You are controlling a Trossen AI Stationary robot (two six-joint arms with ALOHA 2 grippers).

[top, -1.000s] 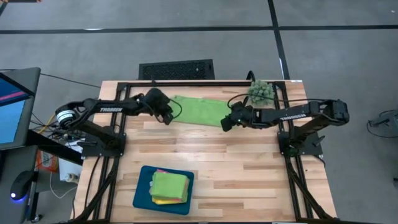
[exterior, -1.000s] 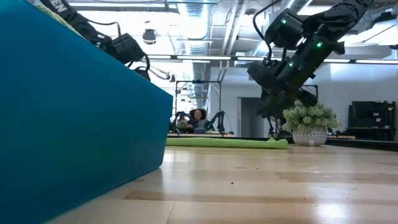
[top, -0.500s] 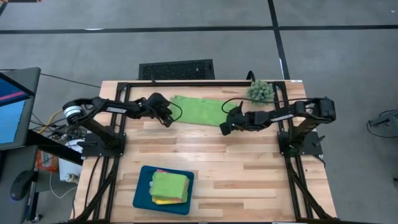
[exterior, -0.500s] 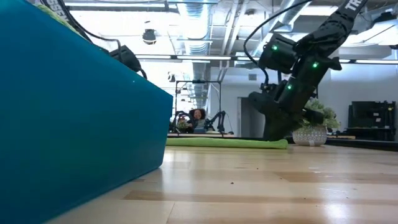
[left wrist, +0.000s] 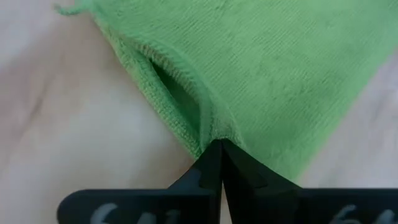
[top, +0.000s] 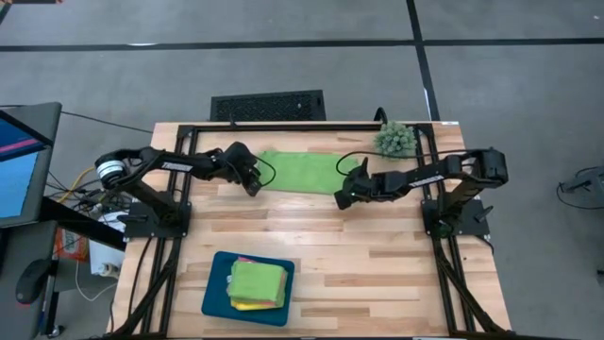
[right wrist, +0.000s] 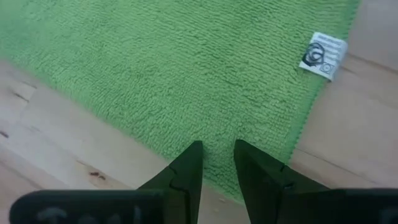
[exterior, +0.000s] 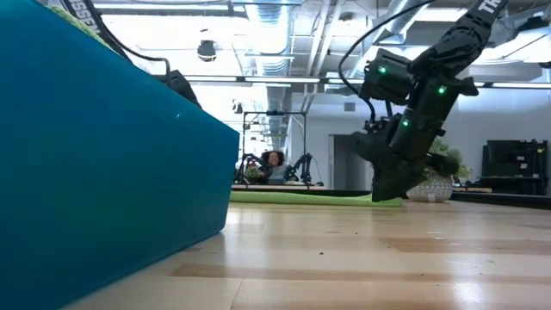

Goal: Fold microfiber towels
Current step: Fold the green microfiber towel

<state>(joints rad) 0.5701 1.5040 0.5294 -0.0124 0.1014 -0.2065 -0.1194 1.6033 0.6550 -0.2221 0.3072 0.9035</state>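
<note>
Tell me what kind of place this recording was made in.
Probably a robotics lab or open workshop hall: a wooden table with two mounted arms stands on a grey floor, exposed ceiling ducts run overhead, and another arm rig shows far behind.

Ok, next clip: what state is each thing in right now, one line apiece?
Green towel: folded in half, flat at the table's far side, near edge pinched at one corner.
Left gripper: shut on the green towel's edge.
Right gripper: open, fingertips over the towel's near edge, nothing gripped.
Folded towels: stacked in the tray, green on top, yellow beneath.
Teal tray: flat at the table's near edge.
Plant: upright at the far right corner.
</note>
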